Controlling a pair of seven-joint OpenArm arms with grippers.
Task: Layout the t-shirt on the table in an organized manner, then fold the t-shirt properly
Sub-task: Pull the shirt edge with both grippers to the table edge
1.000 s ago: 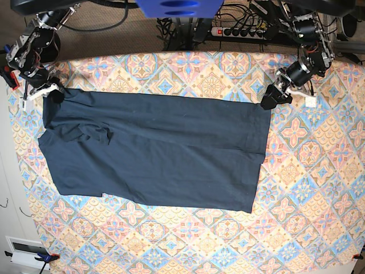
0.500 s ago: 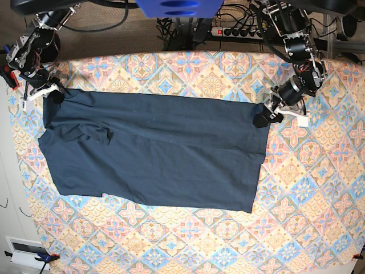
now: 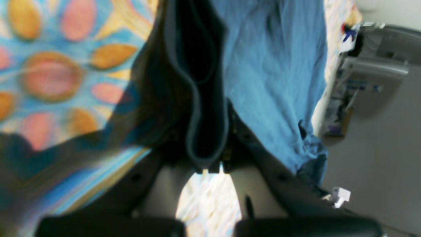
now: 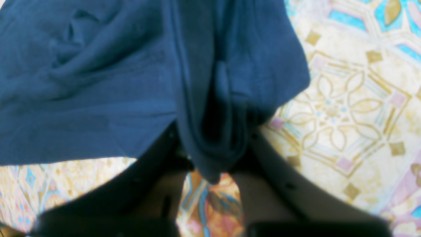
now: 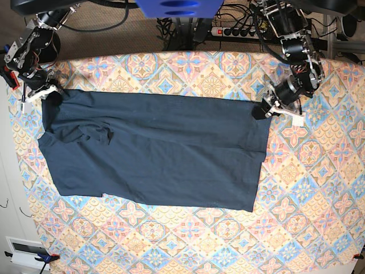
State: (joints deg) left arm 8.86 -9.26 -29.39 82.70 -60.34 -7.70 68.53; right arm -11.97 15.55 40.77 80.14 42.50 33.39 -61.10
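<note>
We've got the t-shirt (image 5: pixel 154 151) spread nearly flat across the worktop (image 5: pixel 308 200), a few wrinkles bunched near the sleeve area close to the right fingers. At one far corner, our left fingers (image 5: pixel 263 109) are clamped on the t-shirt's edge; in the left wrist view a fold of dark fabric (image 3: pixel 200 98) runs straight down between the two fingers and loops just above their base, with the lighter-looking cloth fanning out to one side and the patterned worktop to the other. At the opposite far corner, our right fingers (image 5: pixel 52 91) are pinched on the t-shirt too; the right wrist view shows a gathered tuck of cloth (image 4: pixel 213 131) squeezed between them, the rest of the fabric spreading away above and the tile pattern showing beside and beneath.
</note>
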